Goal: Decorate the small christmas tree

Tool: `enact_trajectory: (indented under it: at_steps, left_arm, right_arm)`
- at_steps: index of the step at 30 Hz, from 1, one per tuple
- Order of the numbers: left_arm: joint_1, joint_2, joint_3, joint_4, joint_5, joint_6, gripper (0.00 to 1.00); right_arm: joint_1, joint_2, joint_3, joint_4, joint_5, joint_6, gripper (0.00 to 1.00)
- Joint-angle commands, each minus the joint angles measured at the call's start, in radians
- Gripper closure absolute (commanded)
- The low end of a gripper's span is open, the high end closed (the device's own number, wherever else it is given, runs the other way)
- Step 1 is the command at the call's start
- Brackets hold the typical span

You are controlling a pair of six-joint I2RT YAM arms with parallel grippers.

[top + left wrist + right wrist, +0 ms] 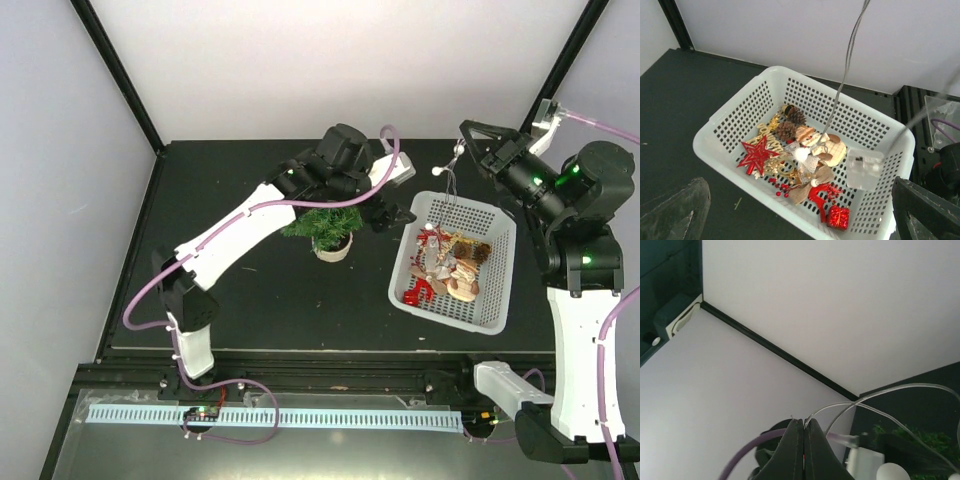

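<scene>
- We see the small christmas tree (325,225) upright in its pot, mid-desk (260,300), just left of the white basket (402,265).
- Our left tool (390,216) is spread wide and holds nothing, between tree and basket.
- The basket holds ornaments: red star (756,155), pine cones (786,131).
- Our right tool (466,128) is pressed together above the basket's far end, pinching a thin wire (845,75) that hangs into the basket.
</scene>
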Motion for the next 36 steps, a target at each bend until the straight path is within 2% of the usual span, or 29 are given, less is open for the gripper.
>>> enact_trajectory:
  at_steps: [1,7,12,15,16,22,24,25,26,30,36]
  left_arm:
    - [-0.025,0.041,0.087,0.050,0.059,-0.048,0.01]
    - [-0.045,0.091,0.186,0.023,0.172,-0.068,0.02]
    - [-0.061,0.109,0.200,0.012,0.373,-0.049,0.08]
    - [-0.083,0.127,0.207,0.012,0.373,-0.043,0.09]
    - [-0.091,0.135,0.217,0.010,0.371,-0.041,0.14]
    - [-0.115,0.166,0.256,-0.006,0.339,-0.015,0.59]
    - [-0.115,0.169,0.263,-0.015,0.313,-0.007,0.77]
    - [-0.115,0.168,0.267,-0.023,0.289,-0.003,0.92]
    - [-0.115,0.162,0.271,-0.039,0.255,-0.001,0.98]
    - [-0.106,0.098,0.251,-0.092,0.170,0.057,0.98]
    - [-0.061,-0.096,0.117,-0.107,0.106,0.115,0.98]
  right_arm:
    - [0.005,0.012,0.028,0.066,-0.043,0.040,0.99]
    - [0.009,0.008,0.022,0.073,-0.049,0.045,0.99]
    - [0.013,0.006,0.013,0.072,-0.048,0.046,0.99]
    - [0.016,0.009,0.014,0.078,-0.050,0.049,0.99]
    - [0.016,0.010,0.015,0.079,-0.050,0.050,0.99]
    - [0.018,0.010,0.016,0.084,-0.056,0.054,0.99]
    - [0.019,0.009,0.018,0.083,-0.058,0.051,0.99]
    - [0.020,0.007,0.019,0.079,-0.057,0.047,0.99]
    - [0.020,0.004,0.019,0.071,-0.050,0.041,0.99]
    - [0.020,-0.018,-0.005,0.053,-0.036,0.016,0.99]
    - [0.022,-0.046,-0.078,0.069,-0.046,0.017,0.98]
